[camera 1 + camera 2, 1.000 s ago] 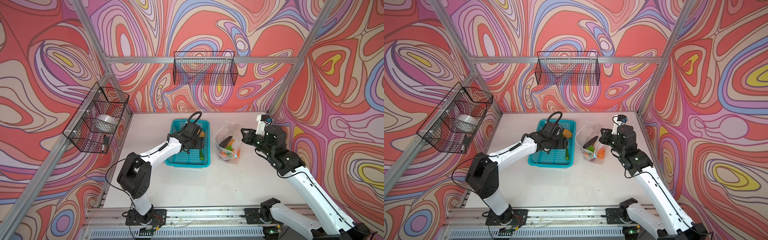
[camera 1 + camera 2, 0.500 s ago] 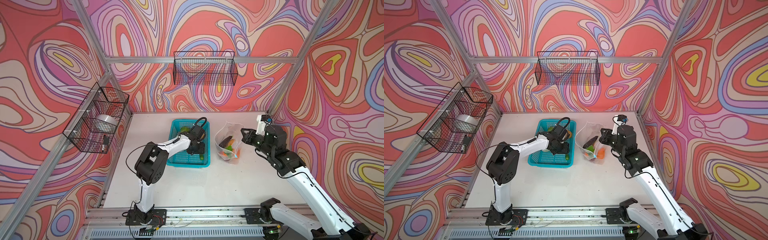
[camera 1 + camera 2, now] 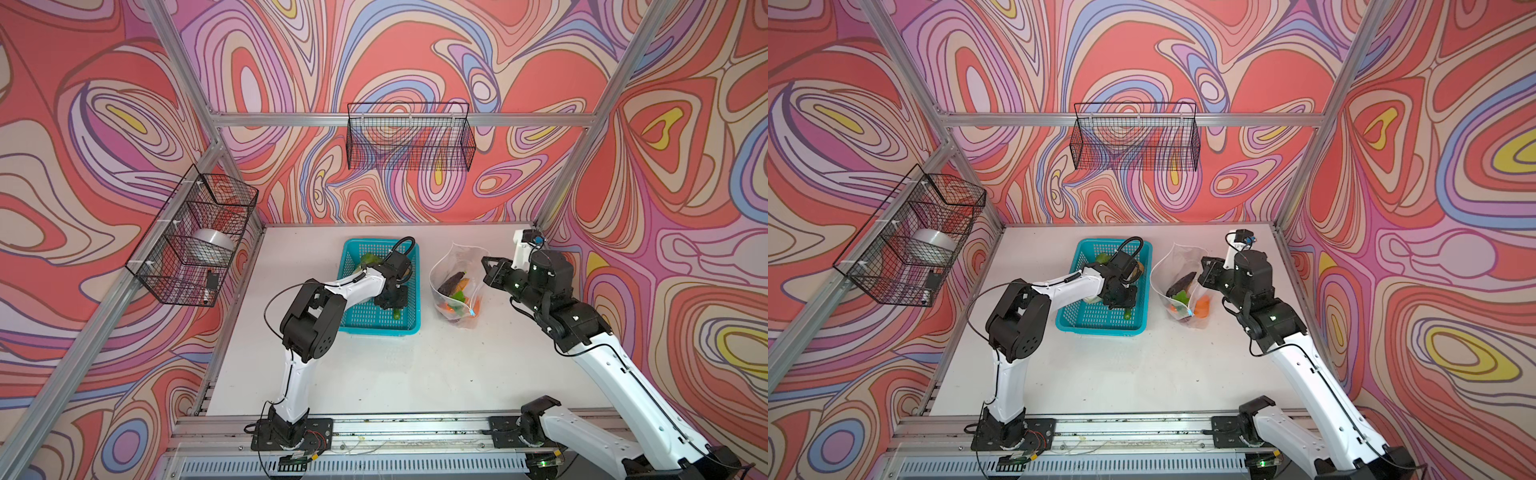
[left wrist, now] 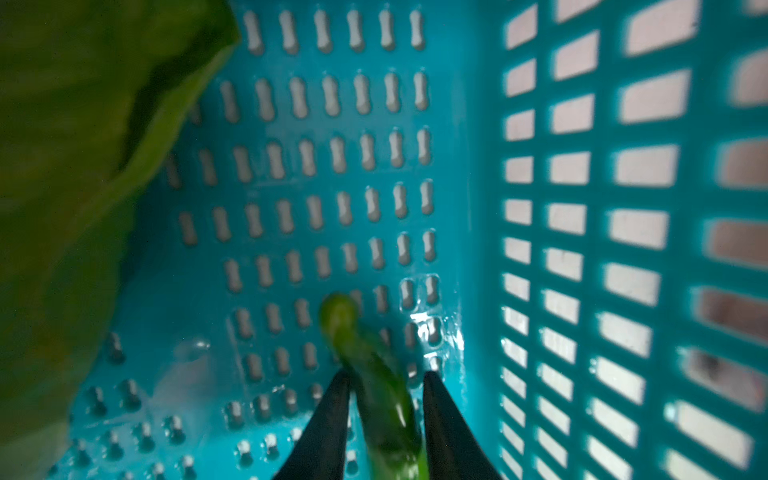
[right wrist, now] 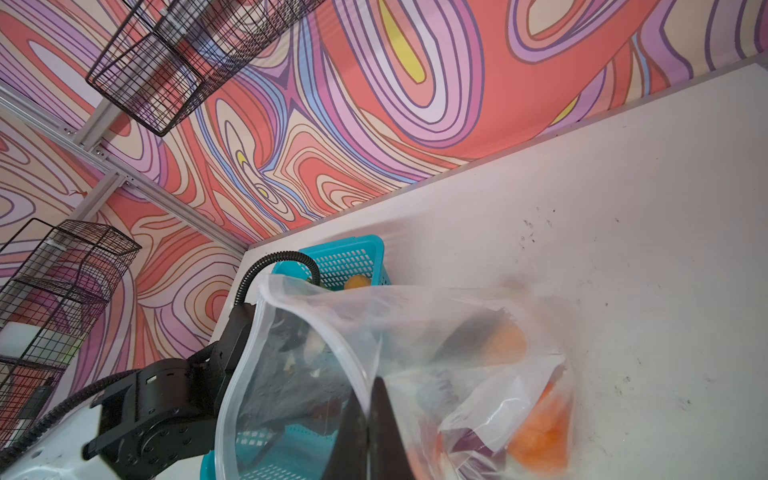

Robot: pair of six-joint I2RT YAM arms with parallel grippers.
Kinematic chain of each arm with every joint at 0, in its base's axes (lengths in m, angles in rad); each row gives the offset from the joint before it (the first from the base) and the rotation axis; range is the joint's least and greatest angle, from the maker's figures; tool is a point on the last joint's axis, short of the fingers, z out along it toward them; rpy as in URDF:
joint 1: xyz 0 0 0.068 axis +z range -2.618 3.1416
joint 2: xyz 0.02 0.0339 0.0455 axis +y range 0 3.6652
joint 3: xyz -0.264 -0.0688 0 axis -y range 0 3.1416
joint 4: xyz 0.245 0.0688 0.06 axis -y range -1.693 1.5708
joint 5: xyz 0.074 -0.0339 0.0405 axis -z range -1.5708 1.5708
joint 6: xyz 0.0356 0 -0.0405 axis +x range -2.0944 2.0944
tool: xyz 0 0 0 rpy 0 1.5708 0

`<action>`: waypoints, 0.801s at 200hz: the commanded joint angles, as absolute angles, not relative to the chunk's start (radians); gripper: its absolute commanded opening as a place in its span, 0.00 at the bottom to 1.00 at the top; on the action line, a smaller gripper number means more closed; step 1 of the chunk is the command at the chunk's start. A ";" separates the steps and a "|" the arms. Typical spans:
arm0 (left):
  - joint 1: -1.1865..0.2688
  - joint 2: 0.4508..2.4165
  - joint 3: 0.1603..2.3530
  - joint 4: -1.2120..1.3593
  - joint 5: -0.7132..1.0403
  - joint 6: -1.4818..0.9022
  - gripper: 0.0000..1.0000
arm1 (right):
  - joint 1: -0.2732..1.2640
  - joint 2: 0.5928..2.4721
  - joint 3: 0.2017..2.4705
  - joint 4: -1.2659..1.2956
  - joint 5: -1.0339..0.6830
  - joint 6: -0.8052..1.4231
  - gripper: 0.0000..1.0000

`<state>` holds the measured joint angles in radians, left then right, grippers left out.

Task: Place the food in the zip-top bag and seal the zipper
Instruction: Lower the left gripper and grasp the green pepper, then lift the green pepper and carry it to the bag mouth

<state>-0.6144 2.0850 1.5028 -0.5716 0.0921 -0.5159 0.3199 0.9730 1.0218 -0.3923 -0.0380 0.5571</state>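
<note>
**A:** Which step is this?

**B:** Loading, I'd judge; sealing is some way off. On the white desk (image 3: 374,374) the teal basket (image 3: 374,318) sits towards the far side, left of centre. The zip-top bag (image 3: 448,266) stands just to its right, mouth up and gaping. Some of the food is already in the bag: an orange piece (image 3: 1202,305), a dark purple piece (image 3: 1181,283) and something green. The lettuce (image 4: 62,166) lies in the basket, and so does an orange-brown piece (image 5: 357,282) at its far right corner.

**A:** And the left arm?

**B:** It is down inside the basket, close to the right wall. The left jaws stand a little apart, one on each side of a slim green piece (image 4: 374,374) lying on the basket floor. The wrist view is blurred, so I cannot tell whether they press on it yet.

**A:** The right arm?

**B:** The right jaws are pinched closed on the bag's right-hand rim, holding the mouth open.

**A:** What does the next move call for?

**B:** A firm grip on the green piece, a lift clear of the basket wall, then a short carry right to drop it in without knocking the floppy bag. The zipper (image 5: 226,407) stands open. What looks like its light-blue slider (image 3: 471,310) sits at the near end, and it can wait until the basket is emptied.
</note>
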 commanded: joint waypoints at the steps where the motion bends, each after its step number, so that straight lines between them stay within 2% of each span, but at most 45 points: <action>1: -0.615 2.097 1.496 -0.618 0.077 -0.506 0.25 | 0.319 0.979 1.033 -0.374 -0.035 0.563 0.00; 68: -0.615 1.978 1.481 -0.608 0.069 -0.505 0.17 | 0.319 0.976 1.032 -0.374 -0.035 0.569 0.00; 160: -0.615 1.666 1.421 -0.542 0.077 -0.531 0.17 | 0.319 0.967 1.017 -0.378 -0.041 0.576 0.00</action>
